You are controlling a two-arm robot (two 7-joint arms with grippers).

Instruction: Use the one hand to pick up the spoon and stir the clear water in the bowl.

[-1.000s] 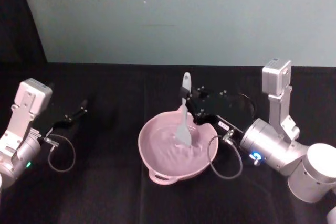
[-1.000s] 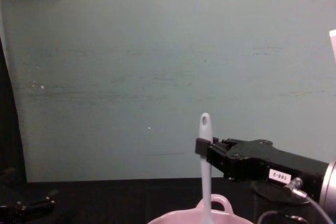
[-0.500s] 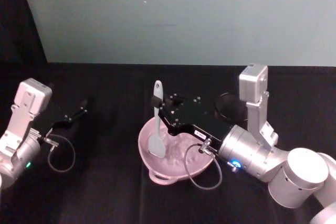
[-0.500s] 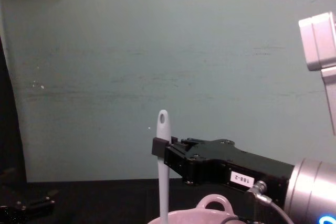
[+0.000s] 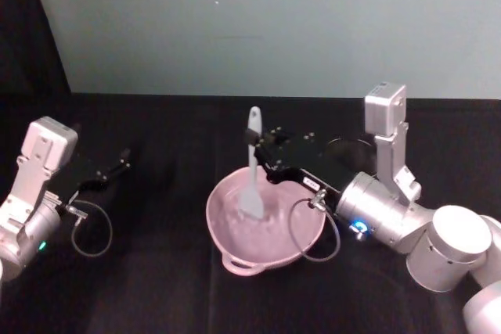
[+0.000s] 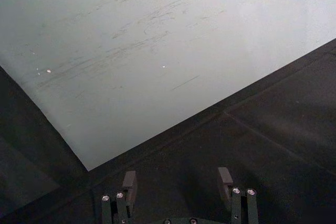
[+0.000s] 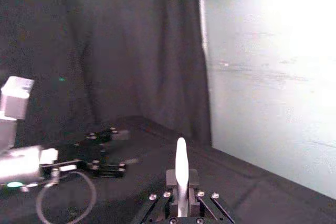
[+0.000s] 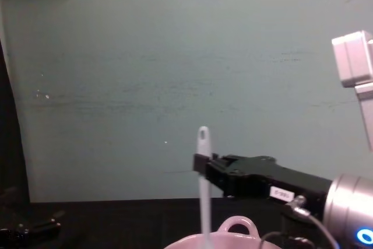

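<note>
The spoon (image 5: 252, 163) stands nearly upright in the bowl (image 5: 221, 249). Its flat head is down in the water, a little to the robot's left of the bowl's middle, and its holed tip points up. The long axis runs vertically, so I judge that stirring means sweeping the head round inside the rim while the handle stays upright. The right gripper (image 5: 253, 141) reaches in level from the robot's right and is clamped on the handle high up, just below the hole. The right wrist view shows the handle (image 7: 181, 169) pinched between its fingers.

The bowl sits mid-table on the black table (image 5: 156, 291), its loop handle towards the robot. The left gripper (image 5: 116, 168) rests well apart on the left, its fingers (image 6: 129, 180) spread with nothing between them.

In the chest view the frame's lower edge cuts off most of the bowl (image 8: 236, 225), hiding the spoon's head. The water itself is hard to make out.
</note>
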